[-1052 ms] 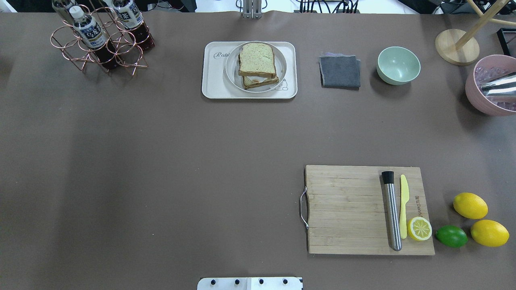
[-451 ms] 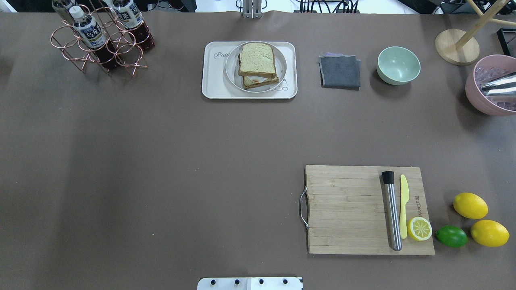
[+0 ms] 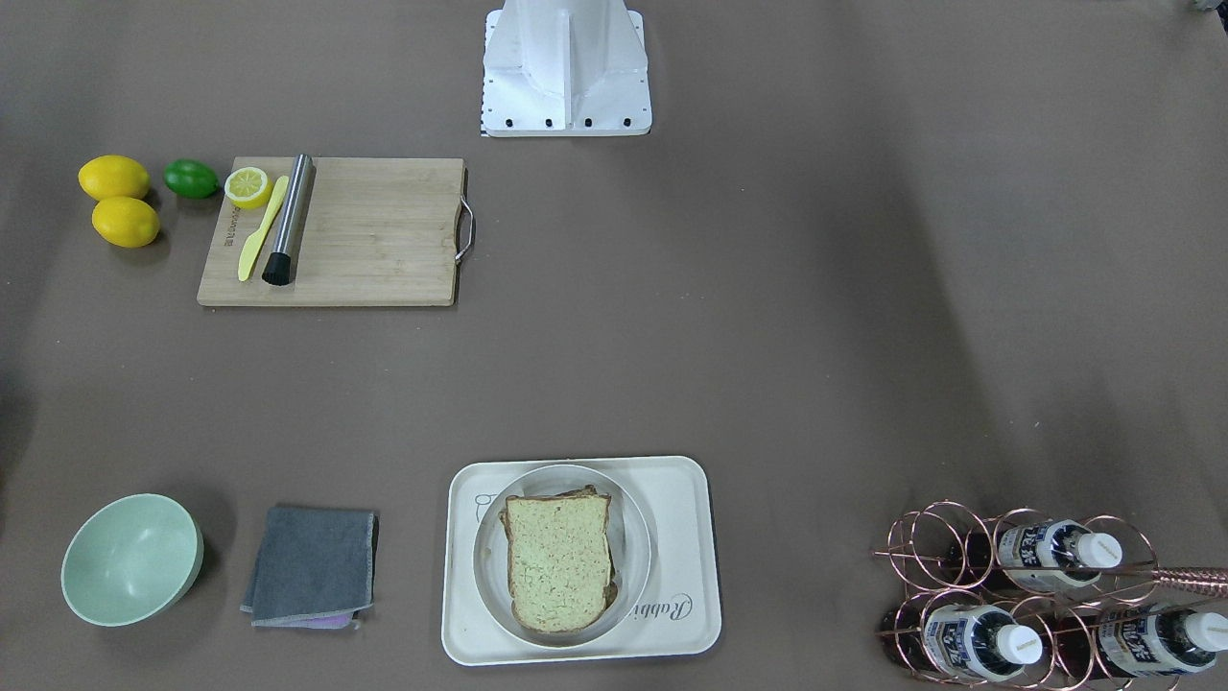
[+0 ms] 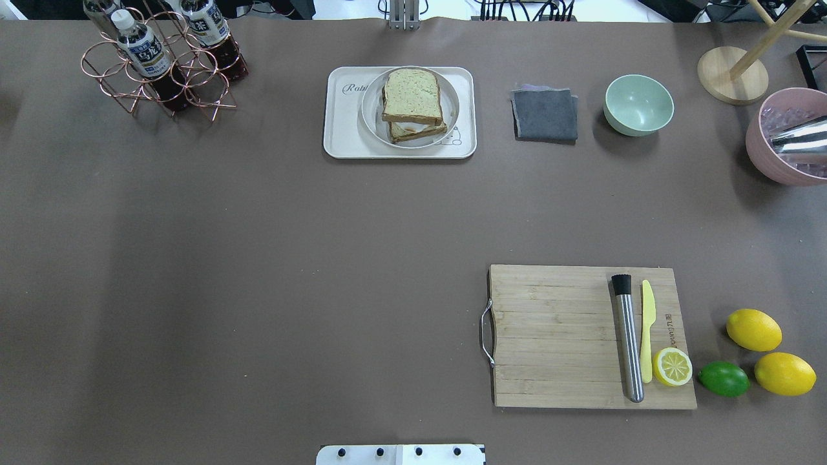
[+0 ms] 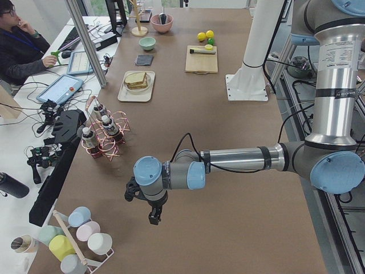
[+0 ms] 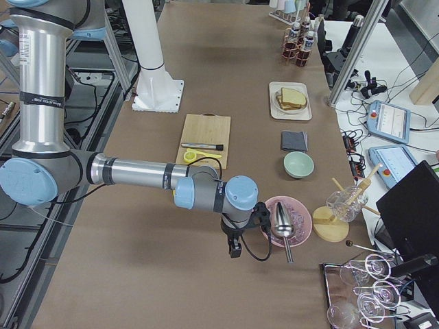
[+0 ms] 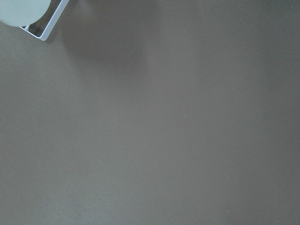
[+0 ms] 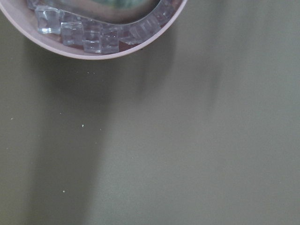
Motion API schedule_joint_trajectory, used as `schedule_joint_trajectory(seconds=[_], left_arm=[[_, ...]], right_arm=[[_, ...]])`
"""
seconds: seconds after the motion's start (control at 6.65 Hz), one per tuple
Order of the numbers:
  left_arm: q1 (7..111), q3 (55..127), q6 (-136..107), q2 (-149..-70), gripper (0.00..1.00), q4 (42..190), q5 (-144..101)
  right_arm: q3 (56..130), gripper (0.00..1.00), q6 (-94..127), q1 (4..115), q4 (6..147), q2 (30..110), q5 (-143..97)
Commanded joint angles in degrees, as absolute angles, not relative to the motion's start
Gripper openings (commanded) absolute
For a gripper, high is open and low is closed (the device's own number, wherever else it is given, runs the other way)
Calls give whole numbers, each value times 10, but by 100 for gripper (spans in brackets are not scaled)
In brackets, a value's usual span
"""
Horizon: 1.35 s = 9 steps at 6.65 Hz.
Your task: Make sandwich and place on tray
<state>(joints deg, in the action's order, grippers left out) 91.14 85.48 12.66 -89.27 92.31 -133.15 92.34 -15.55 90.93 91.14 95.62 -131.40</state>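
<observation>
The sandwich is two speckled bread slices stacked with a white egg edge showing between them. It lies on a round pale plate, which stands on the cream tray at the table's far middle. It also shows in the front view on the tray. My left gripper hangs over bare table far to the left, and my right gripper hangs beside the pink bowl far to the right. Both are far from the tray. I cannot tell whether either is open or shut.
A wooden cutting board holds a steel muddler, a yellow knife and a lemon half. Lemons and a lime lie beside it. A grey cloth, green bowl, pink ice bowl and bottle rack line the far side.
</observation>
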Motion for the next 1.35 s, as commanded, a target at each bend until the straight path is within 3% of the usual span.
schedule_joint_trajectory(seconds=[0.0,1.2], left_arm=[[911,853,127,-892,99,923,-1332],[911,857,127,-890,99,922,-1332]], right_arm=[[924,100,-156,909,911,956,-1315],[918,100,-156,909,911,962,-1331]])
